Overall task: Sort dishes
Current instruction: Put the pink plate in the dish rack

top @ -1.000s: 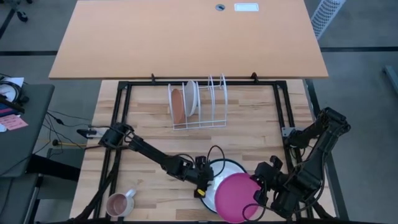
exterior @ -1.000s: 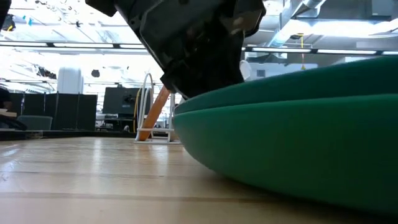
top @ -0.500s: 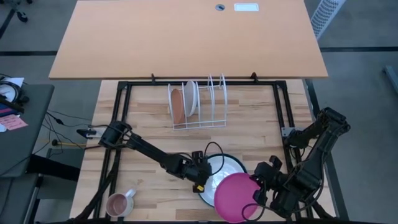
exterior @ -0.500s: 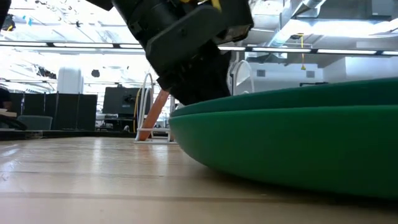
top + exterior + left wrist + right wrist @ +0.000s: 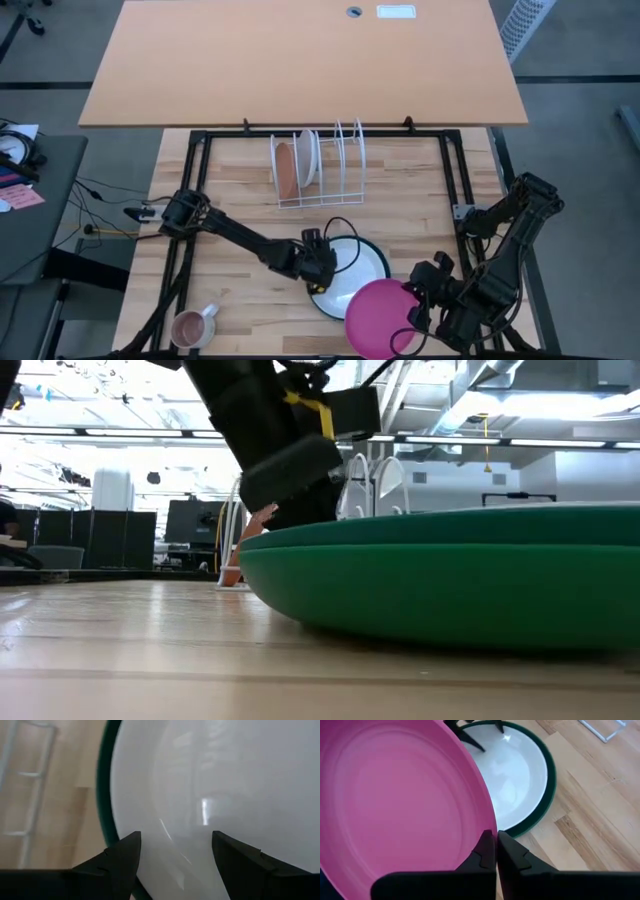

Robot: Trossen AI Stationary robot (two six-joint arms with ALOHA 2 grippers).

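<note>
Right gripper: its fingers are pinched tight on the rim of the magenta plate, which tilts up from the fingertips; held by the edge this way, the plate probably stays clear of the dish beneath so that one can be reached.
Magenta plate: it spreads away from the right fingertips and, in the high view, overlaps the near right edge of the dark green plate.
Left gripper: its fingers stand wide apart with nothing between them, one fingertip over the green rim and the other over the white plate; this spread looks set to straddle a plate's edge, though which edge I cannot tell.
White plate: it lies flat just ahead of the left fingers, nested inside the dark green plate, whose rim shows as a ring around it.
Dark green plate: flat on the wooden table, between the two grippers, bearing the white one.
Wire rack: well beyond both sets of fingers; an orange-brown plate and a second white plate stand on edge in its left slots, likely where the rest belong.
</note>
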